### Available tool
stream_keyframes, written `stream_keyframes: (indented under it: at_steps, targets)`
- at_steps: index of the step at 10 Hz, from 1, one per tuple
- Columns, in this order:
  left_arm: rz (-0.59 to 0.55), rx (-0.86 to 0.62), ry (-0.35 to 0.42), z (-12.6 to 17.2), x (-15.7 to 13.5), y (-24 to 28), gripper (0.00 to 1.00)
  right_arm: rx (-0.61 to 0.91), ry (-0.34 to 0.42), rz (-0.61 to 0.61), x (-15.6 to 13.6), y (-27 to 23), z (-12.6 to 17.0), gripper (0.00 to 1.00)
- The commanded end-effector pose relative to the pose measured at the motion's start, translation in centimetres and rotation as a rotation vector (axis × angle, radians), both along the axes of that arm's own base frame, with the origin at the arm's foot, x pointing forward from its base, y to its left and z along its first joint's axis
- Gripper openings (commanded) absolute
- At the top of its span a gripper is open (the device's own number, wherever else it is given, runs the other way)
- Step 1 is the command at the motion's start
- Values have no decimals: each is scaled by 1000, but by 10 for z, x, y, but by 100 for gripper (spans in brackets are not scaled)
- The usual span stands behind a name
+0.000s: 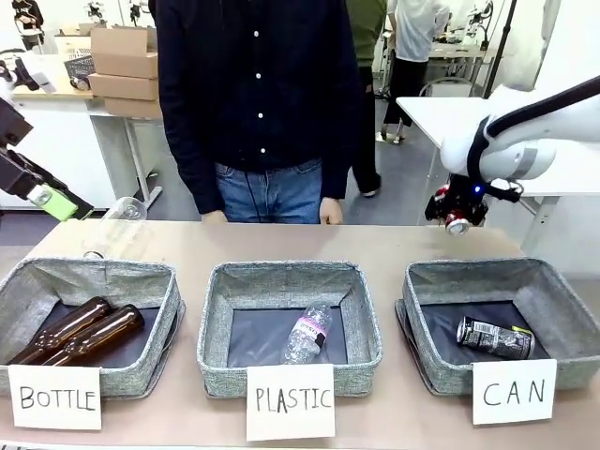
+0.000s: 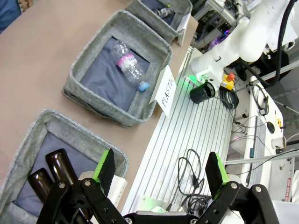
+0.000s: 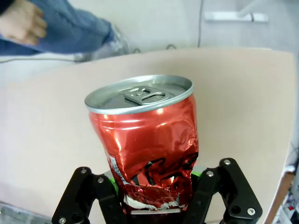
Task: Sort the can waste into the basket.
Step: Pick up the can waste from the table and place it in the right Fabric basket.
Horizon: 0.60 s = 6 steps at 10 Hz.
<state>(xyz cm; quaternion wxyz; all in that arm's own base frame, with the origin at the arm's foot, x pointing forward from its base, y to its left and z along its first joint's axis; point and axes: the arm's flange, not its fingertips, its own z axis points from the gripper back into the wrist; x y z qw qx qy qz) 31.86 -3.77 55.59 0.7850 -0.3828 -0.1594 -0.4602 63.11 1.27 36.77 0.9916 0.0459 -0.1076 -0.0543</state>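
Red can (image 3: 145, 140), crumpled, clenched in right gripper (image 1: 457, 217), upper right of frame, held behind CAN basket (image 1: 562, 309), likely for drop. Black can (image 1: 494, 337) already inside. Left gripper (image 2: 161, 170) spread wide, idle.

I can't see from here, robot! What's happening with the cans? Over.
Right gripper shut on red can, raised behind CAN basket. Left gripper open, holding nothing. Black-and-silver can already in the basket. Path looks clear.
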Motion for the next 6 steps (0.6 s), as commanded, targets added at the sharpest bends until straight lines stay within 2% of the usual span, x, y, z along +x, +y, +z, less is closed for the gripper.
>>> stream_keyframes:
  at_steps: [1, 2, 3, 5, 6]
  targets:
    - [11, -22, -5, 0, -1, -2, 100, 109, -59, 78, -73, 9, 76, 0]
    - [11, -22, -5, 0, -1, -2, 100, 132, -22, 124, -115, 15, 108, 0]
    - [11, -22, -5, 0, -1, -2, 100, 159, -10, 213, -158, 19, 127, 0]
    - [11, -22, -5, 0, -1, -2, 100, 59, 39, 403, -227, 15, 125, 0]
    - [11, -22, -5, 0, -1, -2, 100, 46, 40, 519, -248, 9, 116, 0]
